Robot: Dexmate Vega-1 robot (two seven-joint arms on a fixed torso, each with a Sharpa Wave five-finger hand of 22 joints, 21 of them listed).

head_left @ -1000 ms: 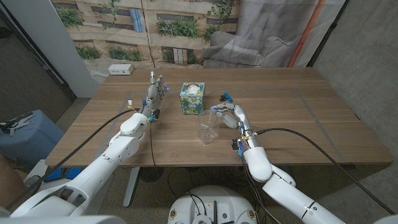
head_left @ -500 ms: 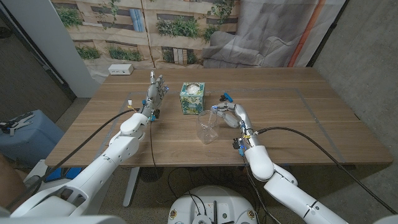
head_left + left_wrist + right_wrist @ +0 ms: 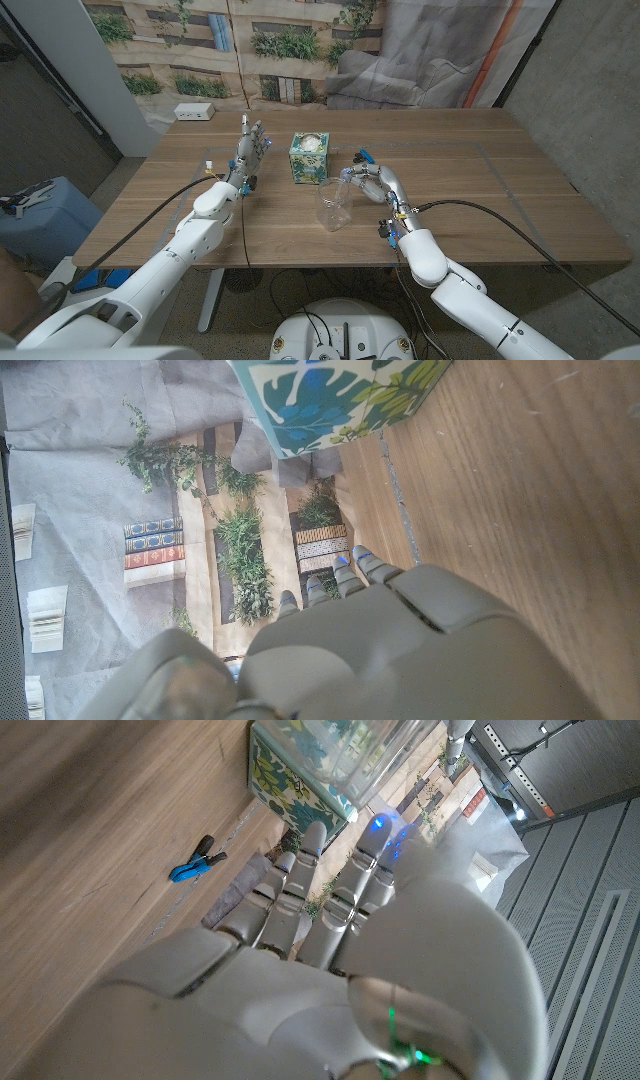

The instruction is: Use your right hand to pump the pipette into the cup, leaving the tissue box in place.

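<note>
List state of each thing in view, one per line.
Cup: upright, looks empty.
Tissue box: upright, tissue poking from its top.
Pipette: by the right hand, at the cup; whether it is held is unclear.
Left hand: open, holding nothing.
Right hand: beside the cup, grip unclear.

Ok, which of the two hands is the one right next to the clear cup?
The right hand. It sits just beside the clear cup, fingers toward it. The left hand stands apart, on the far side of the tissue box.

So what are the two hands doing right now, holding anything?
Left hand: open, fingers straight, holding nothing.
Right hand: beside the clear cup, fingers curled; whether it holds anything cannot be told.
</note>
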